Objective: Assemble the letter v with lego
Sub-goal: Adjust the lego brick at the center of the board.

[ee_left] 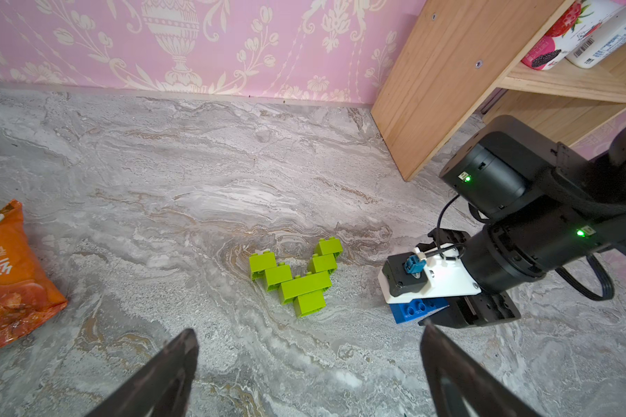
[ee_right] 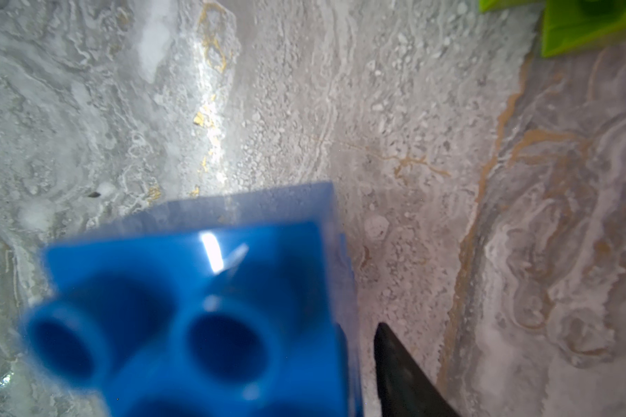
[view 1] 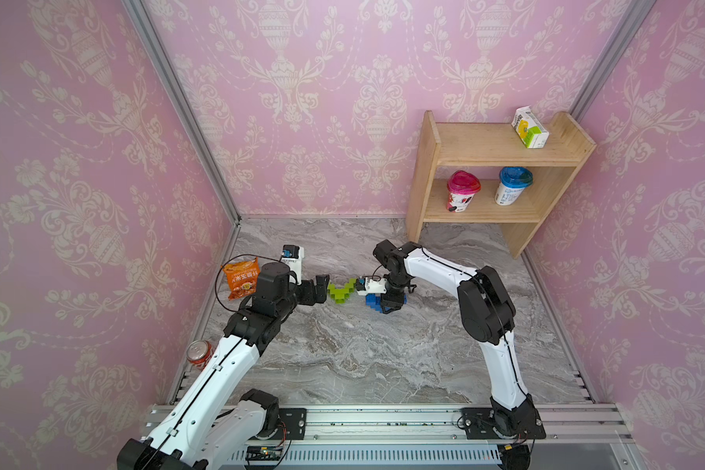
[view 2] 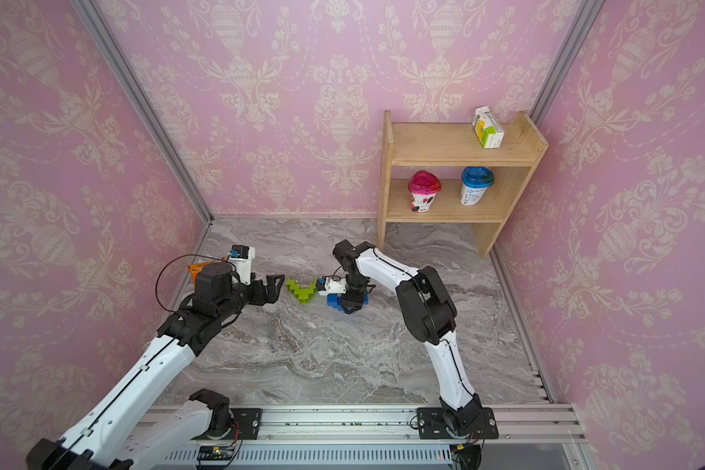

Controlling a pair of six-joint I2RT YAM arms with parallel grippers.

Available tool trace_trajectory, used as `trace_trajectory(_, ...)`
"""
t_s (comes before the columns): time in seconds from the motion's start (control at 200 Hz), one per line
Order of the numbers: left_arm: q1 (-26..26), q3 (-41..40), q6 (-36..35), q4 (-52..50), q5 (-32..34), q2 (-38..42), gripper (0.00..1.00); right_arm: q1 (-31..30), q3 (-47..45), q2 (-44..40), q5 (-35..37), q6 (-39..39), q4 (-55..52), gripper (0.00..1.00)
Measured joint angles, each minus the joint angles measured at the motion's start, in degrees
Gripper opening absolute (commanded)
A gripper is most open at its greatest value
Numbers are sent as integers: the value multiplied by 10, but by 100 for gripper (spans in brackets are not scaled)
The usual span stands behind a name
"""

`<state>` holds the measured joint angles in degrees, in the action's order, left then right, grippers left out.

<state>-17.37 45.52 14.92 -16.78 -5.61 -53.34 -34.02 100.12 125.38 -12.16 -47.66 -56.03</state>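
Observation:
Several lime green lego bricks (view 1: 341,291) (view 2: 302,292) lie joined in a V shape (ee_left: 297,279) on the marble table. Just right of it rests a stepped shape of joined blue lego bricks (view 1: 373,303) (view 2: 333,302) (ee_left: 411,310). My right gripper (view 1: 387,307) (view 2: 349,307) points down over it with its jaws astride it. In the right wrist view the blue shape (ee_right: 203,317) is blurred, and one finger (ee_right: 398,368) stands a narrow gap from its side. The other finger is hidden. My left gripper (view 1: 324,289) (view 2: 279,287) (ee_left: 308,328) is wide open and empty, just left of the green V.
An orange snack bag (view 1: 241,278) (ee_left: 8,278) lies by the left wall behind my left wrist. A red can (view 1: 199,354) stands at the left edge. A wooden shelf (view 1: 424,183) with two cups and a carton fills the back right corner.

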Motion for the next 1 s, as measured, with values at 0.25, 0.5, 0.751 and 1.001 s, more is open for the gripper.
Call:
trace_trajectory(0.25,0,-5,0,0,0,3,97,0,1,1,-2,6,-2,38)
trace_trajectory(0.5,0,-6,0,0,0,5,97,0,23,7,-14,10,-19,34)
trace_trajectory(0.751,0,-7,0,0,0,8,97,0,32,12,-50,10,-52,34)
trace_trajectory(1.001,0,-7,0,4,0,10,97,-10,35,15,-127,-15,-118,36)
